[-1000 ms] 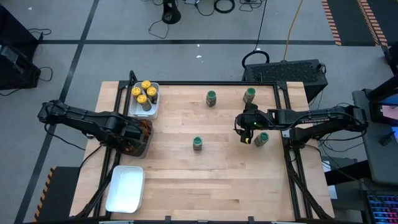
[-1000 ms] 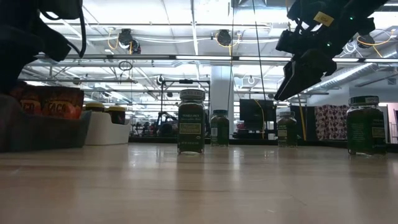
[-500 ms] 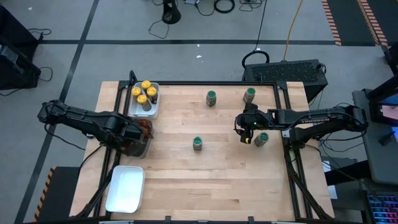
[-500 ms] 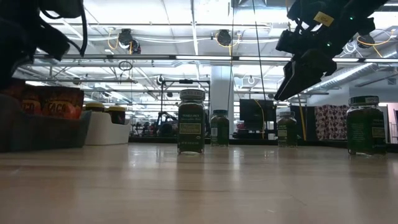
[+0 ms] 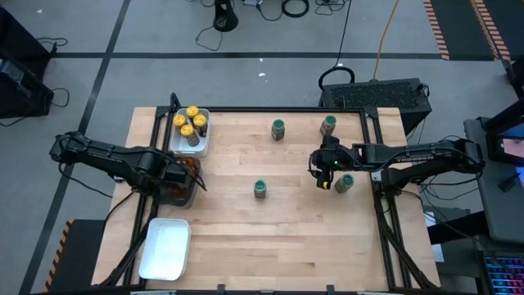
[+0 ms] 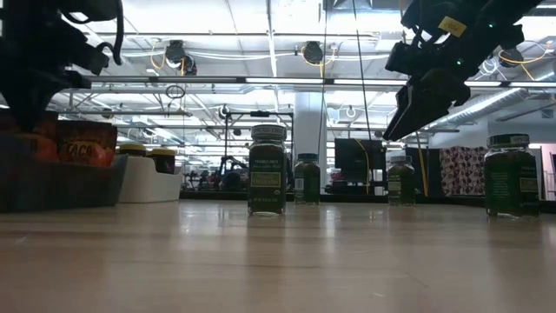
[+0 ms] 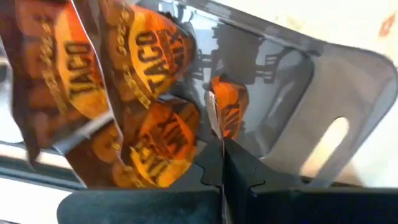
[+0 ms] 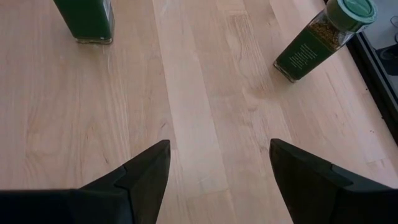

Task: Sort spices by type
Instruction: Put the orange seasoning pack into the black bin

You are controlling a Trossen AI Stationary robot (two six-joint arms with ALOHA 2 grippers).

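We have the left tool (image 5: pixel 187 174) hanging over the dark grey rectangular plastic tray (image 5: pixel 182 197) at the left edge of the light wooden desk (image 5: pixel 246 238), its two fingers closed on the thin edge of a taco-mix packet, as the left wrist view shows. Beneath it the orange-brown foil taco-mix packets (image 7: pixel 124 93) lie heaped inside that tray, so we judge this type to be already gathered in one bin, and the tool closed on one of them. Just beyond, the white rectangular tray (image 5: pixel 201 146) holds the small cylindrical jars with yellow lids (image 5: pixel 188 123), standing upright and close together, a second type grouped apart from the packets. A second white rectangular tray (image 5: pixel 165 247) sits near the front left corner, with nothing visible in it, and we take it to be meant for the remaining type. That type, the small glass jars with green lids (image 5: pixel 260 188), is scattered: one stands mid-desk, two near the far edge, and one (image 5: pixel 345 183) just beside the right tool (image 5: pixel 323 172). Our right tool hovers above the desk with its fingers (image 8: pixel 146 171) spread apart and empty, bare wood showing between them. In the right wrist view the nearby jar (image 8: pixel 317 40) stands off to one side, not between the fingers, so we would need to shift over before closing on it.
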